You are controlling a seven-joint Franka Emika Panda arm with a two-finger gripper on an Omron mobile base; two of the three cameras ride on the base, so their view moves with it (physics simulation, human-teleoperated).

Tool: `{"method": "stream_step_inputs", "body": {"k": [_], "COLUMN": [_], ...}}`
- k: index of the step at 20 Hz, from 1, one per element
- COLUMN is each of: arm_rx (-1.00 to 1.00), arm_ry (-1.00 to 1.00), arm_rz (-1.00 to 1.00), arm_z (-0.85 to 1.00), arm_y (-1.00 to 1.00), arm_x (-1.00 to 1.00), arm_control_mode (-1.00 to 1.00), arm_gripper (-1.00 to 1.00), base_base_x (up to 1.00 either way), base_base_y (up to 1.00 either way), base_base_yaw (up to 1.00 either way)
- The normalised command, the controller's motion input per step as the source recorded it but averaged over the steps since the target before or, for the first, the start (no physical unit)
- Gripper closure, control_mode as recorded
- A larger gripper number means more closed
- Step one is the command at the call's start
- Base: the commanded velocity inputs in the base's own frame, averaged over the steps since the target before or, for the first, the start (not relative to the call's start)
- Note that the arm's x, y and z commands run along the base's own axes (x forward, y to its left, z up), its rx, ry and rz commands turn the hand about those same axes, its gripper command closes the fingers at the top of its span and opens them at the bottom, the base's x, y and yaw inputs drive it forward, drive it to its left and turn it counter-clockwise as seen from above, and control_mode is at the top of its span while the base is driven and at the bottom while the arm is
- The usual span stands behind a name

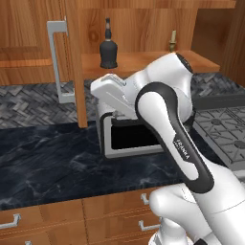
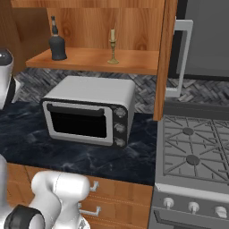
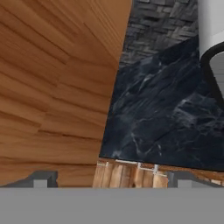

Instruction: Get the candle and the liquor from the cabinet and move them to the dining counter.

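The liquor [image 2: 57, 44] and the candle [image 2: 112, 46] both stand upright on the open cabinet [image 2: 96, 60] shelf, long axes vertical, well apart, bottle neck pointing up. The claw [image 3: 111, 181] has its tips spread wide, holding nothing, facing a wooden door and the dark tabletop [image 3: 166, 122]

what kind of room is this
A rendered home kitchen, most likely: a toaster oven sits on a dark marble-look counter, a gas stove stands beside it, and an open wooden wall cabinet hangs above.
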Motion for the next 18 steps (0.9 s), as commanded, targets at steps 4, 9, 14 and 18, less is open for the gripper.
{"method": "stream_step_inputs", "body": {"k": [4,9,14,18], "arm_rx": [0.0,0.0,0.0,-0.05], "arm_ry": [-0.12,-0.14,-0.15,-0.11], "arm_rz": [-0.1,-0.13,-0.14,-0.15], "arm_z": [0.0,0.0,0.0,0.0], "arm_y": [-0.83,-0.89,-0.9,-0.83], "arm_x": [-0.12,-0.04,0.0,0.01], "arm_control_mode": [-1.0,-1.0,-1.0,-1.0], "arm_gripper": [-1.0,-1.0,-1.0,-1.0], "base_base_x": [0.0,0.0,0.0,0.0], "base_base_y": [0.0,0.0,0.0,0.0], "base_base_yaw": [0.0,0.0,0.0,0.0]}}
